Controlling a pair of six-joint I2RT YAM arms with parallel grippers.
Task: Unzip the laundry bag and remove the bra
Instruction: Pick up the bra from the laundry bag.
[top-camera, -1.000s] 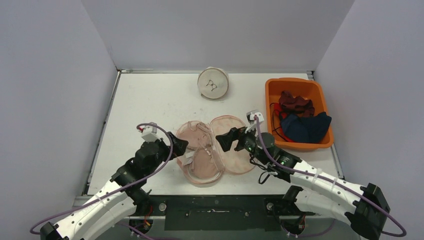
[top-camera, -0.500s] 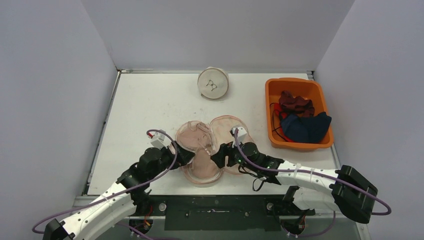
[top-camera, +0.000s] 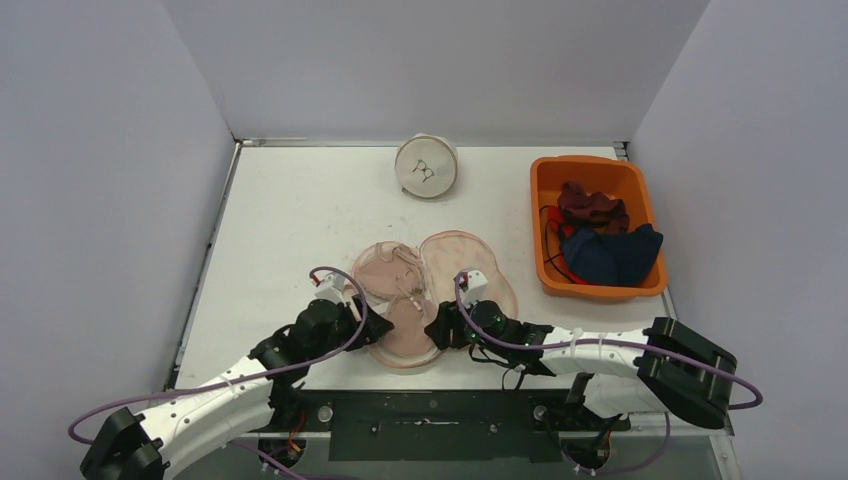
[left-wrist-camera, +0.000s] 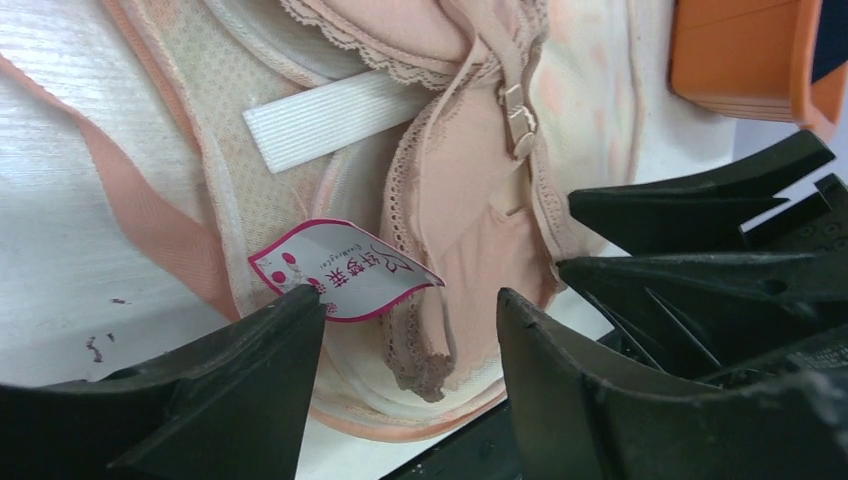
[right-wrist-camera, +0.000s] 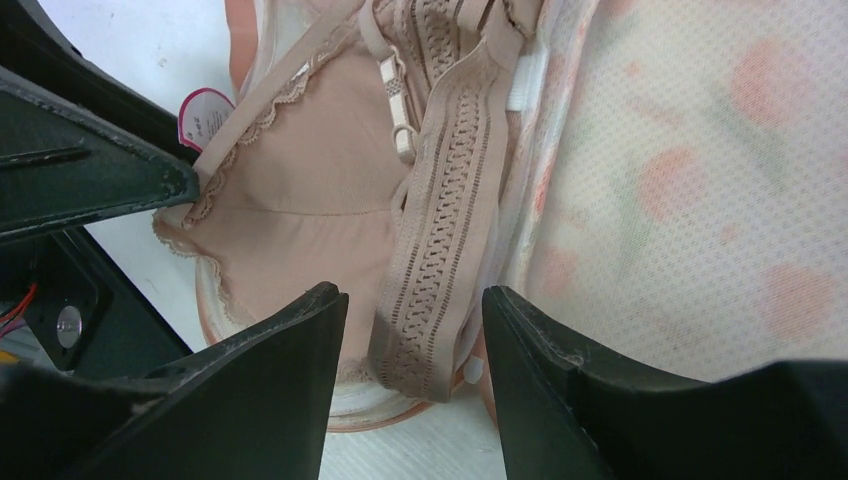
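The pink mesh laundry bag (top-camera: 478, 268) lies unzipped, its two halves spread flat. The beige lace bra (top-camera: 402, 312) lies in the left half with a pink-and-white tag (left-wrist-camera: 340, 270). My left gripper (top-camera: 376, 326) is open at the bag's near-left edge; in its wrist view (left-wrist-camera: 408, 300) the tag and the bra's lace edge (left-wrist-camera: 440, 230) lie between the fingers. My right gripper (top-camera: 438, 328) is open at the near middle; in its wrist view (right-wrist-camera: 412, 295) the bra's band (right-wrist-camera: 445, 230) lies between the fingers. Neither holds anything.
A closed white round laundry bag (top-camera: 426, 166) stands at the back centre. An orange bin (top-camera: 545, 172) with dark red and blue clothes stands at the right. The table's near edge and black frame lie just below both grippers, which are close together.
Both grippers have come down and inward to the bag's near edge, over the bra. The right arm swung left and nearer; the left moved right. The bag stays open.
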